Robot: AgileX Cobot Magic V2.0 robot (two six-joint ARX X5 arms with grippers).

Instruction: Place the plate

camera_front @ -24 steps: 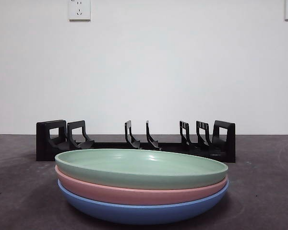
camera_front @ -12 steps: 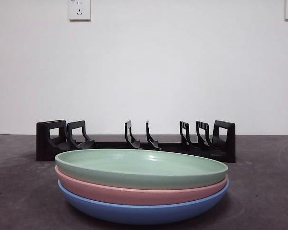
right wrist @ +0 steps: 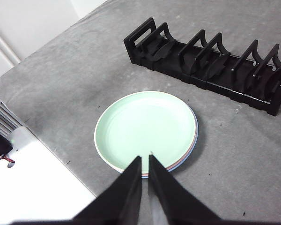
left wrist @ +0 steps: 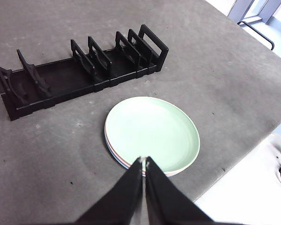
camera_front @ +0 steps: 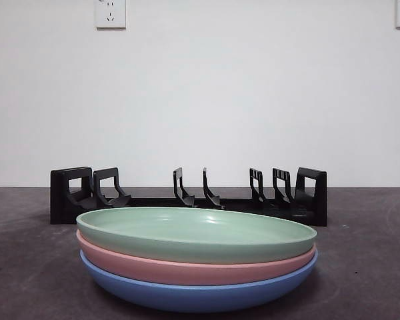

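On the grey counter (camera_front: 367, 267), three shallow round plates sit stacked: a pale green plate (camera_front: 197, 233) on top, a pink plate (camera_front: 187, 270) under it, a blue plate (camera_front: 193, 293) at the bottom. Behind them stands a long black slotted plastic rack (camera_front: 187, 197), every slot bare. Nothing of the task looks done: no plate is lifted or racked. Both arms hang high above the stack, the left pincer (left wrist: 144, 161) and right pincer (right wrist: 145, 159) each pressed together, gripping nothing. The green plate looks matte, smooth and clean.
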